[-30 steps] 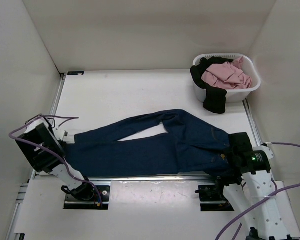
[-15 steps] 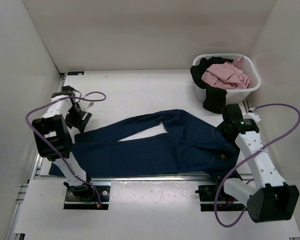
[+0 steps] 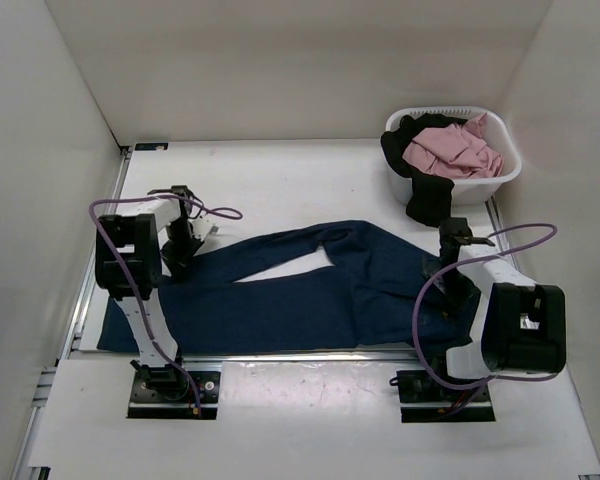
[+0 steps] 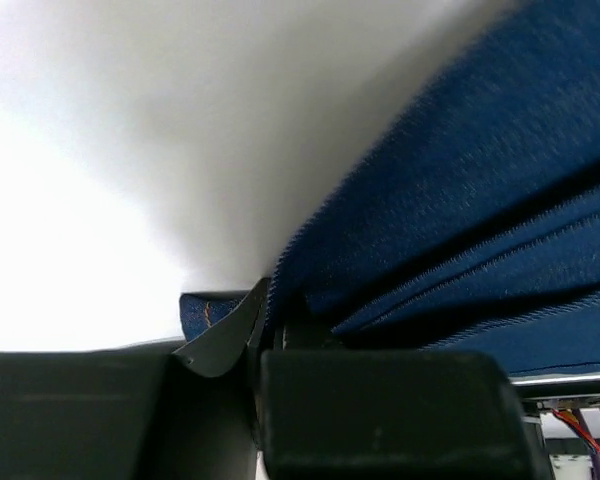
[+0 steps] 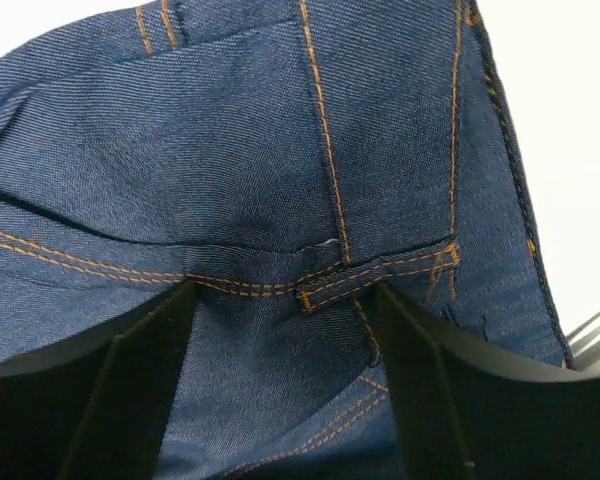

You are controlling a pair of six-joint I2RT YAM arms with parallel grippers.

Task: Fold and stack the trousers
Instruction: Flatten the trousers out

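The dark navy trousers (image 3: pixel 310 290) lie flat across the table, legs to the left and waist to the right. My left gripper (image 3: pixel 183 243) is at the far leg's hem. In the left wrist view it (image 4: pixel 263 320) is shut, with the edge of the trousers (image 4: pixel 480 200) pinched between its jaws. My right gripper (image 3: pixel 448 290) is down on the waist. Its wrist view shows it (image 5: pixel 285 300) open, its fingers (image 5: pixel 140 380) set either side of a belt loop on the trousers (image 5: pixel 280 150).
A white basket (image 3: pixel 500 175) at the back right holds a pink garment (image 3: pixel 450 150). A black garment (image 3: pixel 430 200) hangs over its front rim. White walls enclose the table (image 3: pixel 280 180) on three sides. Both arm bases sit at the near edge.
Both arms shifted a little over the trousers. The left gripper reached the far leg's hem and shut on it. The right gripper came down onto the waist.
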